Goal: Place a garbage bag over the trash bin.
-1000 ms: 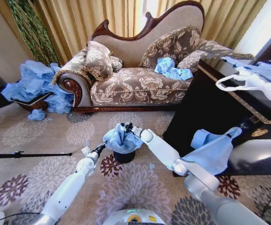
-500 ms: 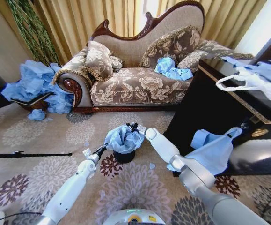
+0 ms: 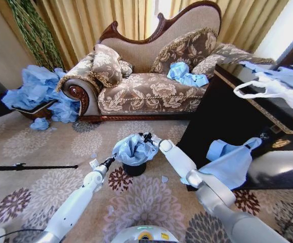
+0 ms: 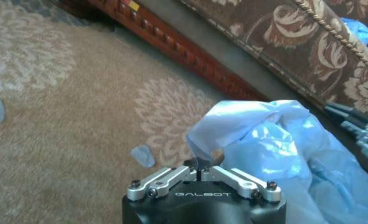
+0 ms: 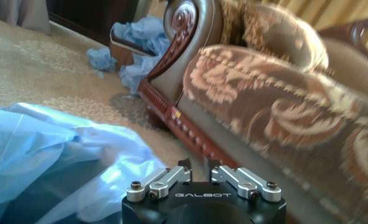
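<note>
Light-blue garbage bag (image 3: 132,149) drapes over the black trash bin (image 3: 134,168) on the carpet (image 3: 45,152). Left gripper (image 3: 109,160), at the bin's 8 o'clock, pinches the bag's edge between closed fingers. Right gripper (image 3: 145,136), at 1 o'clock, touches the bag's rim, fingers nearly together.

A domestic living room. A carved-wood chaise sofa (image 3: 151,76) in floral brocade stands at the centre, with matching fringed cushions (image 3: 108,63) on its seat. Behind the sofa hang full-length gold curtains (image 3: 93,20). In front of the sofa, a beige carpet (image 3: 40,167) with floral medallions covers the floor. To the right of the sofa stands a dark, gilt-edged cabinet (image 3: 222,121); to its left, a tall green plant (image 3: 32,30).
</note>
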